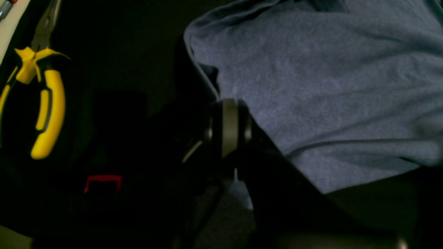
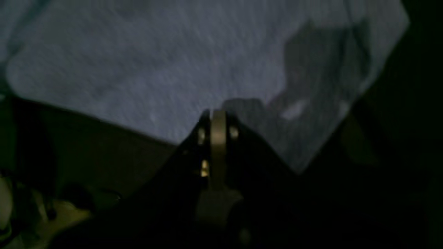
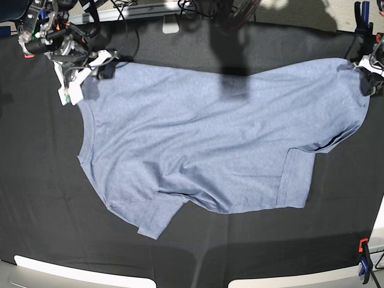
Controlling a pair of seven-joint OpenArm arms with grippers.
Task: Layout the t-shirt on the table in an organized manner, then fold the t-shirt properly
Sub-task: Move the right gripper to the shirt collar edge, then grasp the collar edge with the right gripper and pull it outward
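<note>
T-shirt (image 3: 204,150) lies spread but creased on the table (image 3: 36,198). Right gripper (image 3: 99,67) and left gripper (image 3: 366,78) each pinch a far corner, jaws pressed together on cloth. Best pull apart evenly, keep tension low, then drag flat to clear the wrinkles.

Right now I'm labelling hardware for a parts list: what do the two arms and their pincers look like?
Both pincers are black with a pale metallic strip down the middle flanked by small round fasteners: the left pincer and the right pincer. From the base camera, the right arm shows black and white parts, loose black cables and small red accents.
</note>
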